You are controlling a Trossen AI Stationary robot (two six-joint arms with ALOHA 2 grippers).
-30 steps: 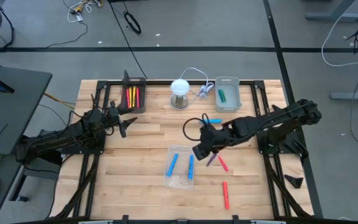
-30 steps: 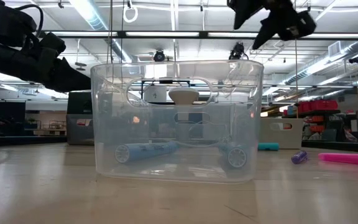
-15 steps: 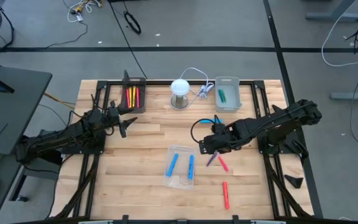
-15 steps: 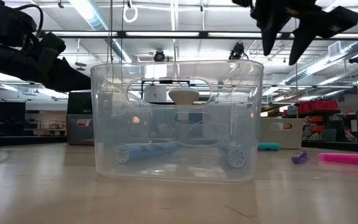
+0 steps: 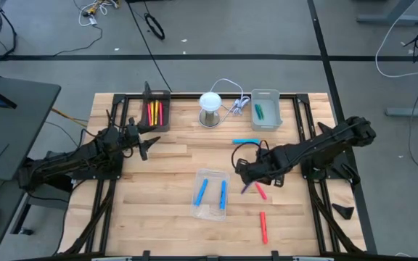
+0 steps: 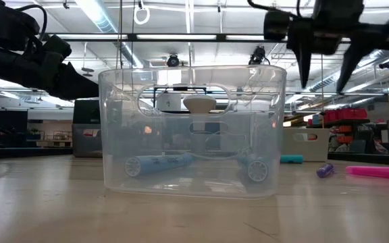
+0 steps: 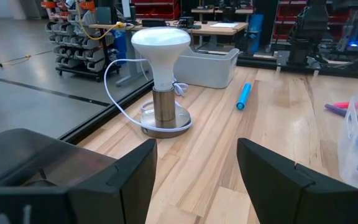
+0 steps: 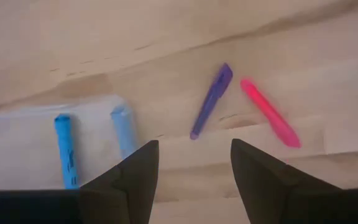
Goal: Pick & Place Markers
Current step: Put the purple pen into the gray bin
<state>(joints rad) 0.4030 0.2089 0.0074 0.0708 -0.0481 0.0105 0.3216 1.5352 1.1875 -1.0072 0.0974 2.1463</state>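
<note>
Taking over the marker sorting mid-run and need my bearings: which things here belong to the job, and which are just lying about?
Job: purple marker; pink marker; red marker; loose blue marker; blue markers in the clear tray; black tray and grey tray holding markers; open right gripper above the purple marker.

Lying about: lamp; white cable.

You're working in a robotics lab or workshop: a pale butcher-block wooden table [image 5: 173,181] on a grey concrete floor [image 5: 267,29] (loose black cables [image 5: 153,25] trail across it), with bin-filled storage racks [image 7: 73,37] under long ceiling strip lights [image 6: 100,15].
</note>
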